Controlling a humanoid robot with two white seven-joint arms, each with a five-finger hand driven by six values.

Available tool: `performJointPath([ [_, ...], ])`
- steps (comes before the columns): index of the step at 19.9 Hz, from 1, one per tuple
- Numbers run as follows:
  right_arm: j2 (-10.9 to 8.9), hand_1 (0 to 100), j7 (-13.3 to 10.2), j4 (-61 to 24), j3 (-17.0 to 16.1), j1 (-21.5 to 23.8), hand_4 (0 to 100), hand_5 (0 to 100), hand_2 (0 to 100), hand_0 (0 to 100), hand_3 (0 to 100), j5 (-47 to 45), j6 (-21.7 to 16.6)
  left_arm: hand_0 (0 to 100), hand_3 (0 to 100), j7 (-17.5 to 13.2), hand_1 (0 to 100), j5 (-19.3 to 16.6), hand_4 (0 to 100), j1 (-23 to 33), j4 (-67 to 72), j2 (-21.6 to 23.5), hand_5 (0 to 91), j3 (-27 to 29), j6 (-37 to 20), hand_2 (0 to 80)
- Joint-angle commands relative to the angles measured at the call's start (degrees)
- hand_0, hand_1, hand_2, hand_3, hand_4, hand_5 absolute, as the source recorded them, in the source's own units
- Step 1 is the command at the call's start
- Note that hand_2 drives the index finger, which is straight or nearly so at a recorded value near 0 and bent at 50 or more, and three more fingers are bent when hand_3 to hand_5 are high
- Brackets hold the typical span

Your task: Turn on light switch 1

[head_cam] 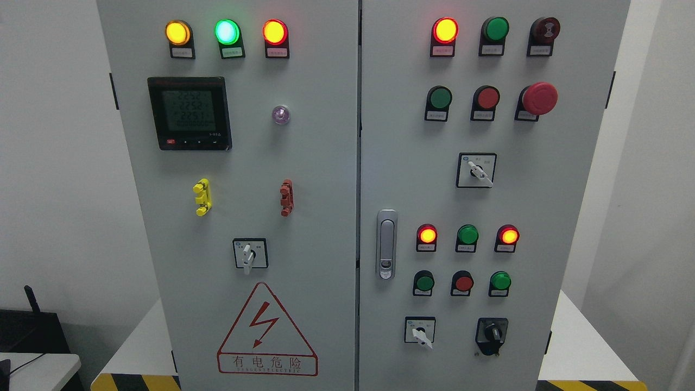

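Grey steel fills the head view: a two-door control cabinet (326, 163) standing on a white bench (586, 347) edged with yellow-and-black hazard tape (136, 382). Neither robot hand is in view, so the state of the fingers cannot be told.

The left door carries three lit lamps, amber (177, 32), green (227, 31) and red (275, 32), one digital meter (189, 113), one small clear lamp (280, 115), a yellow clip (202, 197), a red clip (286, 197) and one rotary switch (250, 254).

The right door holds a silver door handle (386, 244), a red mushroom stop button (538, 99), two white-plate selector switches (476, 170) (419, 330) and one black rotary knob (492, 332), among lamps and push buttons in four rows. Which control is light switch 1 cannot be told; the small labels are too blurred to read.

A red-bordered warning triangle (266, 328) with a lightning bolt reads "有电危险".
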Motion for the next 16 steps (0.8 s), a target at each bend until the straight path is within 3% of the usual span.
performJointPath([
  [1,-0.03,39,0.02,0.00,1.32,0.06,0,0,0,12,0,0.26,-0.02,31,0,0.23,11,0.25,0,0.46,0.01,1.93,0.0,0.11,-0.05,0.0],
  [4,-0.03,39,0.02,0.00,1.32,-0.03,0,0,0,12,0,0.26,-0.02,30,0,0.49,11,0.16,2,1.25,-0.70,2.19,0.0,1.33,-0.23,0.0],
  [7,0.05,39,0.02,0.00,1.32,-0.03,0,0,0,12,0,0.26,-0.02,30,2,0.49,11,-0.45,9,2.13,-4.19,2.64,0.0,7.39,-0.14,0.0],
  [11,-0.03,39,0.02,0.00,1.32,-0.03,0,0,0,12,0,0.26,-0.02,30,7,0.49,13,-0.54,14,5.64,-13.41,2.72,0.0,9.51,-0.05,0.0],
  [13,-0.03,39,0.02,0.00,1.32,0.06,0,0,0,12,0,0.26,-0.02,30,9,0.58,13,-0.63,17,6.26,-17.29,2.37,0.0,14.06,0.03,0.0],
  [16,0.05,39,0.02,0.00,1.32,0.06,0,0,0,12,0,0.26,-0.02,29,12,0.93,15,-4.92,19,6.52,-22.82,1.50,0.0,20.13,-0.14,0.0],
])
